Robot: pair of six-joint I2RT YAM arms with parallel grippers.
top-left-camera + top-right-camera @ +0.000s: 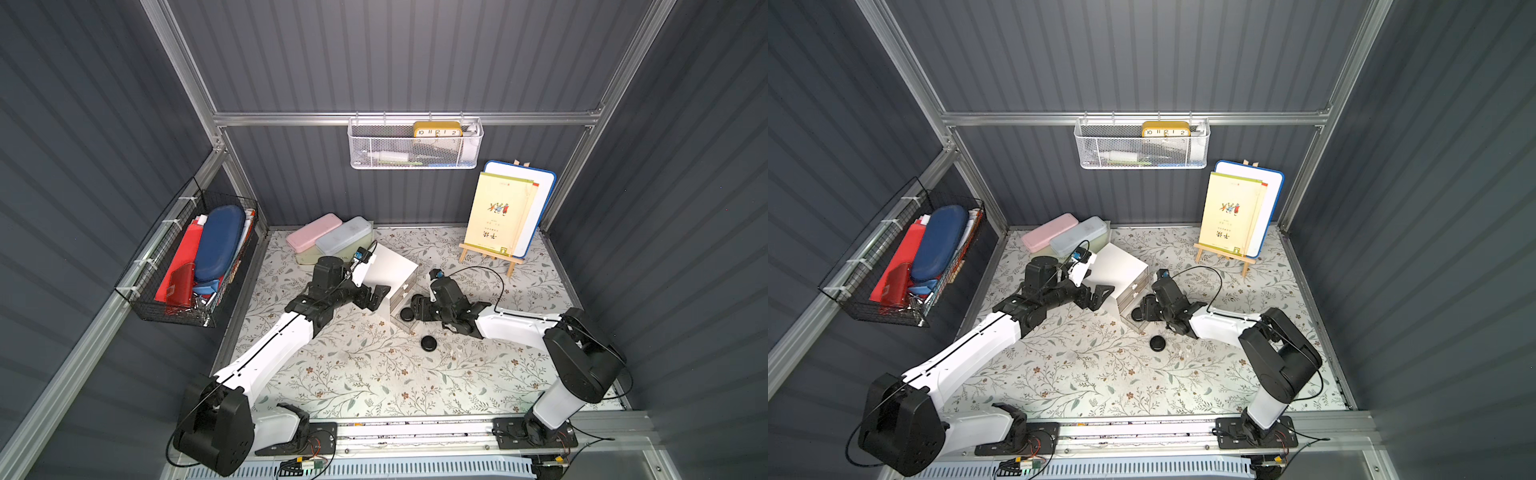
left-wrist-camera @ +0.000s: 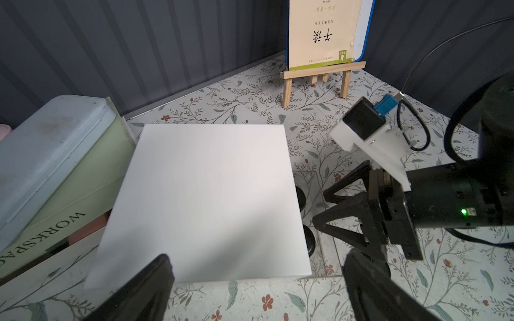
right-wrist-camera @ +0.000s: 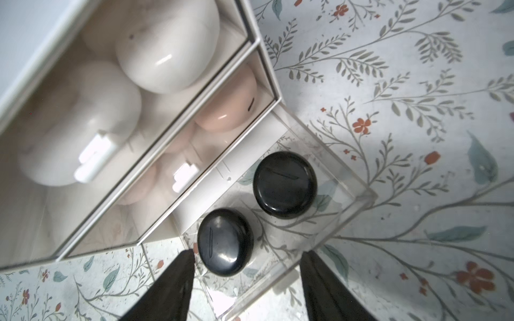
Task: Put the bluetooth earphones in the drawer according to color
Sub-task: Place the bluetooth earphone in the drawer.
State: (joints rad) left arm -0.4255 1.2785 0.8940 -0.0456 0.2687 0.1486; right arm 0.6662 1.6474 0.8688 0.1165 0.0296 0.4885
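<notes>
**Cabinet** (image 1: 395, 270): stands mid-table on the floral mat (image 1: 374, 374), drawer fronts facing near-right.

**Top drawer** (image 3: 94, 158): pushed in, holds white earphone cases (image 3: 167, 47).

**Middle drawer** (image 3: 185, 173): pushed in, holds pink earphone cases (image 3: 230, 102).

**Bottom drawer** (image 3: 353, 211): pulled out, holds two black earphone cases (image 3: 285, 184), close together but apart.

**Third black case** (image 1: 429, 343): lies on the mat, near of the bottom drawer and apart from it.

**Right gripper** (image 3: 247, 253): fingers spread, pinching nothing, above the near end of the bottom drawer.

**Left gripper** (image 1: 380, 297): fingers spread wide, empty, beside the cabinet's left side; contact cannot be determined
</notes>
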